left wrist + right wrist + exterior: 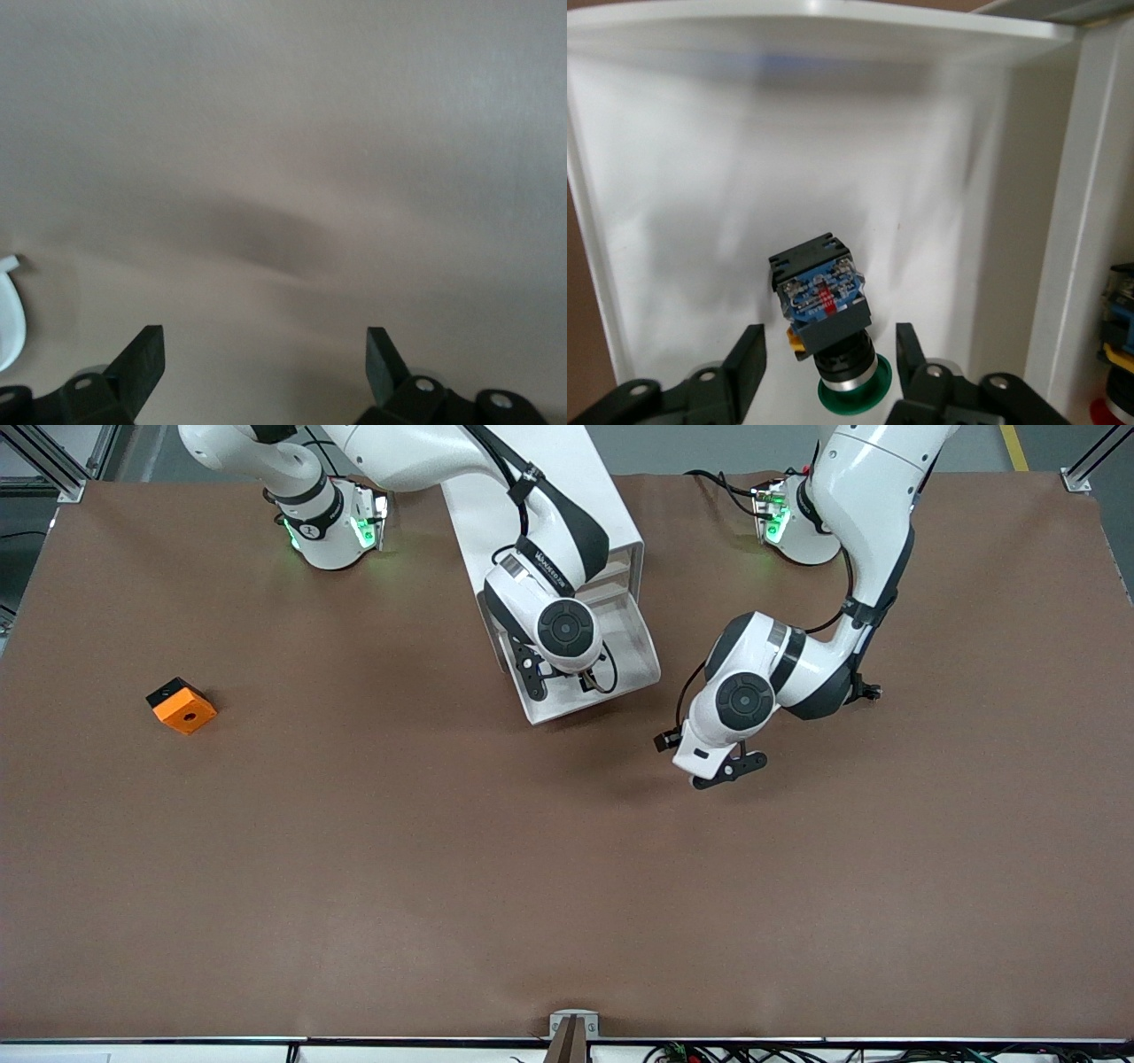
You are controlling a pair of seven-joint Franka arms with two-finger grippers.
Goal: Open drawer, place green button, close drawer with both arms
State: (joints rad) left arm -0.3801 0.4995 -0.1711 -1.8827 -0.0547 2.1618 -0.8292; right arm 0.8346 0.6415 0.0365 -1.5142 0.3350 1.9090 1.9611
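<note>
The brown matte worktop (567, 886) is occupied by a tall white box cabinet (549, 505) and an orange square block (182, 706), well apart.

Green-capped button (828, 328), white drawer (788, 159), orange block (182, 706)

The green-capped button (830, 328) lies on its side inside the open white drawer (682, 177).

The button (830, 332) lies on the white floor of the drawer (788, 159), green cap toward the camera and dark body pointing to the drawer's curved end wall. The right gripper (829, 363) hangs over the button, its black fingers (744, 367) spread apart on either side, not touching it.
</note>
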